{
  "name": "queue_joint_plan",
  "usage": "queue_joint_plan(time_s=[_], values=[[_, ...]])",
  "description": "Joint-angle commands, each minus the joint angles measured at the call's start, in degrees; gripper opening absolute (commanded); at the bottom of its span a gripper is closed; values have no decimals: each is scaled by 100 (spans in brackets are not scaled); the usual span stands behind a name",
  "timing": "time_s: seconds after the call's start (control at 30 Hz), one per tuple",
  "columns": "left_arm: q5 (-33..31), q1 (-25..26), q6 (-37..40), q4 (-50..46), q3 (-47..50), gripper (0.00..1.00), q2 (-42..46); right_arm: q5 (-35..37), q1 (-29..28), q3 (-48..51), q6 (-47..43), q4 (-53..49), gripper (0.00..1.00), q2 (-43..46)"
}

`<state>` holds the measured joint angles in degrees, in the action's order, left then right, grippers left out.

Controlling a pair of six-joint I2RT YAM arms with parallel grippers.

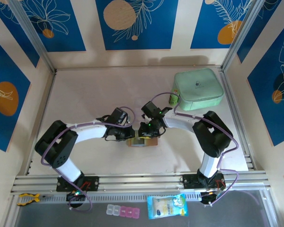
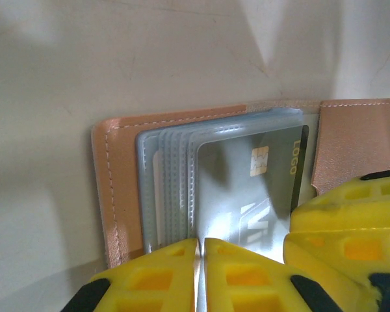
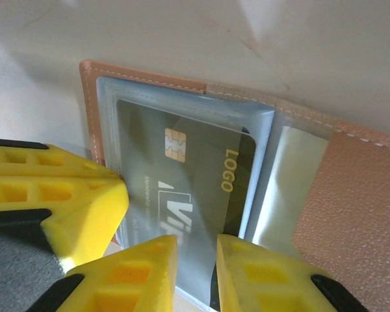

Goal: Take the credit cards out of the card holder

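Although small overhead, the card holder (image 1: 149,143) shows a card (image 3: 195,188) close-up.

The card holder (image 1: 142,141) lies open on the table (image 1: 94,94), near its front middle, with the left gripper (image 2: 200,260) on its left and the right gripper (image 3: 196,260) on its right. A credit card (image 3: 195,175) sits inside its topmost sleeve (image 3: 182,104). A zip case (image 1: 199,89) stands behind it, to the right. In front of the table's near rail lie pill boxes (image 1: 123,211), with a packet (image 1: 166,206) just to their right.
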<state>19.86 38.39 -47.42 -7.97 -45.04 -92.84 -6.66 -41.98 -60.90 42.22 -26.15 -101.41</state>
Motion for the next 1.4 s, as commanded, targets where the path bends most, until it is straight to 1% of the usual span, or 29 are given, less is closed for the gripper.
queue_joint_plan(time_s=[0.0, 0.27, 0.5, 0.7, 0.83, 1.1, 1.37], values=[[-169, 43, 128, -249, 138, 13, -37, 65, 23, 120, -38, -82, 23, -60], [-169, 29, 138, -267, 133, 13, -11, 367, 32, 123, -117, -339, 22, 124], [-143, 28, 123, -291, 80, 13, 103, 293, 57, 81, -141, -381, 23, 353], [-270, 19, 253, -563, -107, 13, 383, 199, 101, 125, -152, -379, 22, 518], [-87, 41, 233, -533, -240, 13, 355, 65, 211, 282, -107, -203, 23, 608], [152, 159, 233, -410, -466, 11, -24, -425, 430, 778, -69, 538, 23, 675], [-214, 173, 319, -595, -365, 10, -151, -778, 570, 998, -73, 950, 23, 574]])
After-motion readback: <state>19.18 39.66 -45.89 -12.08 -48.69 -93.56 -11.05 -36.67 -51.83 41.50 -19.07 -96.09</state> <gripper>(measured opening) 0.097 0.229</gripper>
